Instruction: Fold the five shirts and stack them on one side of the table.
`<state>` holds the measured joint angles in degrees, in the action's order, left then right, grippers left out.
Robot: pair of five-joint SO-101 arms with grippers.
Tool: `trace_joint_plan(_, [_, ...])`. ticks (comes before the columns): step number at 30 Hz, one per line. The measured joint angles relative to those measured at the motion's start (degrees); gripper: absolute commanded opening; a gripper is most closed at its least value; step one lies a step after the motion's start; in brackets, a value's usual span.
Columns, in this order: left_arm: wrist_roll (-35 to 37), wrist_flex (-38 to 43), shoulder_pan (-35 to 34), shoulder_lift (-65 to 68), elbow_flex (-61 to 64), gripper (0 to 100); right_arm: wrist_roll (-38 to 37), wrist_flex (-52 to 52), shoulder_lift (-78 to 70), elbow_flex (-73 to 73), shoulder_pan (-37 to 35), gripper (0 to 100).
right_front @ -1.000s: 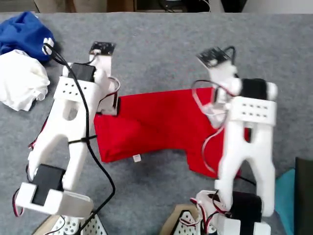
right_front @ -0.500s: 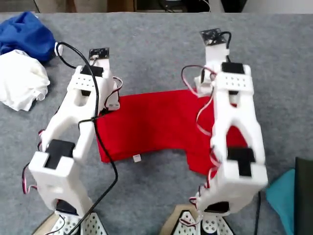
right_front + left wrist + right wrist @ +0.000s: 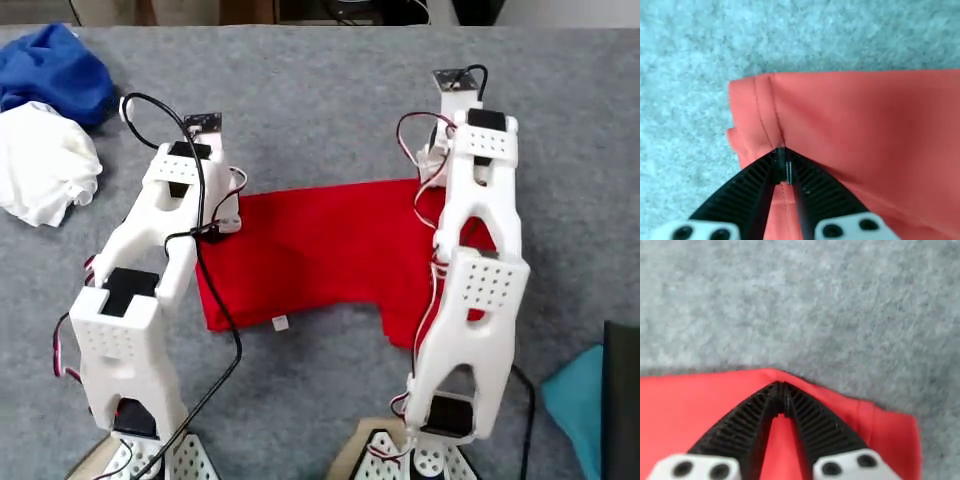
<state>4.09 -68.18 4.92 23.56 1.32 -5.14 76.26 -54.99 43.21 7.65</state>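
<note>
A red shirt [image 3: 320, 255] lies flat in the middle of the grey table, with a small white tag at its near edge. My left gripper [image 3: 783, 162] is shut on the hem by the shirt's far left corner [image 3: 747, 87]. My right gripper [image 3: 780, 396] is shut on the far edge of the red shirt [image 3: 700, 390] near its far right corner. From above, the left arm [image 3: 160, 230] covers the shirt's left edge and the right arm [image 3: 475, 220] its right part. A crumpled blue shirt [image 3: 50, 65] and a crumpled white shirt [image 3: 45, 165] sit at the far left. A teal shirt [image 3: 575, 395] lies at the near right.
A dark object [image 3: 622, 400] stands at the right edge beside the teal shirt. Bare grey table [image 3: 320, 110] stretches beyond the red shirt. Cables run along both arms, and the arm bases stand at the near edge.
The right arm has stretched toward the far side of the table, and both arms now lie over the red shirt's two ends. The shirt itself has hardly shifted.
</note>
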Motion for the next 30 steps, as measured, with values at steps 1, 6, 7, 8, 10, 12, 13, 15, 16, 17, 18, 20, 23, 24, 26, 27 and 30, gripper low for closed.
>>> trace_joint_plan(1, [-1.05,0.00,0.00,0.00,0.00,2,0.00,1.32,-2.20,3.52,0.35,0.9])
trace_joint_plan(6, [-6.15,0.00,0.00,0.00,0.00,2,-0.09,8.35,-12.40,21.45,1.49,0.9])
trace_joint_plan(7, [-7.38,0.00,-0.18,0.00,0.00,2,-0.09,9.41,-14.24,24.70,1.67,0.9])
trace_joint_plan(8, [-8.79,0.00,-0.53,0.00,0.00,2,-0.09,10.37,-16.09,27.87,1.76,0.9])
trace_joint_plan(10, [-11.25,-0.09,-1.58,0.00,0.00,2,-0.09,12.22,-19.25,33.85,1.85,0.9])
trace_joint_plan(12, [-13.54,-0.09,-2.73,0.00,0.00,2,-0.09,14.24,-21.89,38.95,1.85,0.9])
trace_joint_plan(13, [-14.59,-0.09,-3.08,0.00,0.00,2,-0.09,15.21,-23.03,41.41,1.85,0.9])
trace_joint_plan(15, [-16.09,-1.58,-3.52,0.00,-0.70,2,-0.09,17.23,-24.62,45.63,1.85,0.9])
trace_joint_plan(16, [-16.70,-3.78,-3.69,0.00,-1.58,2,-0.09,18.55,-24.79,47.38,1.76,0.9])
trace_joint_plan(17, [-17.14,-6.15,-3.78,0.00,-2.81,2,0.00,19.60,-24.79,48.62,1.76,0.9])
trace_joint_plan(18, [-17.32,-8.18,-3.78,-0.53,-3.87,2,0.00,20.40,-24.79,49.14,1.76,0.9])
trace_joint_plan(20, [-17.49,-13.19,-3.34,-2.55,-5.63,2,0.00,21.36,-24.79,49.58,1.41,0.9])
trace_joint_plan(23, [-17.49,-19.25,-1.14,-7.03,-6.51,2,0.00,22.33,-24.79,49.67,0.97,0.9])
trace_joint_plan(24, [-17.49,-20.75,-0.18,-8.62,-6.51,2,0.00,22.77,-24.79,49.76,0.97,0.9])
trace_joint_plan(26, [-17.49,-23.03,2.02,-11.96,-6.42,2,0.00,23.47,-24.79,49.76,0.97,0.9])
trace_joint_plan(27, [-17.32,-23.56,3.34,-13.71,-5.71,2,0.00,23.74,-24.79,49.76,0.97,0.9])
trace_joint_plan(30, [-15.12,-22.95,8.18,-17.49,-0.97,2,0.00,24.44,-23.82,49.76,0.97,0.9])
